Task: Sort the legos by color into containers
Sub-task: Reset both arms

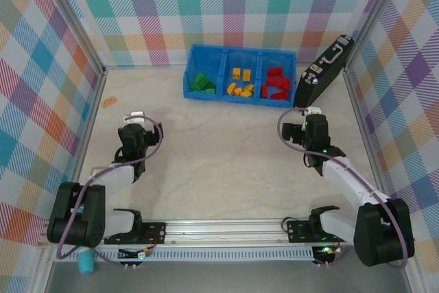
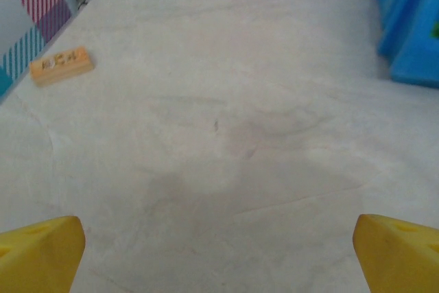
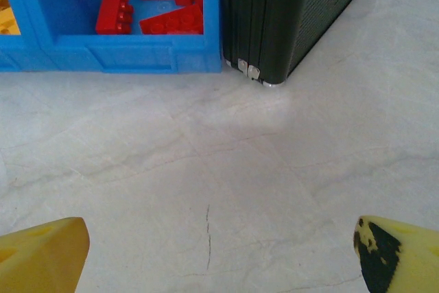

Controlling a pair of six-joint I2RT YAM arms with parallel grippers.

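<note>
Finishing sort: 1 yellow-orange studded plastic brick [image 2: 62, 65] lies outside blue 3-compartment plastic tray [image 1: 219, 96]; left gripper [image 2: 218, 241] and right gripper [image 3: 219, 241] released, empty; left should fetch it.

My left arm [image 1: 113, 176] and right arm [image 1: 350, 180] pair black joint housings with white shells, each trailed by a looping lilac-grey cable [image 1: 280, 128]. My left tool [image 2: 219, 255] has plain yellow fingers [image 2: 41, 255]; my right tool [image 3: 219, 255] has one yellow fingertip [image 3: 377, 255] smudged black.
</note>
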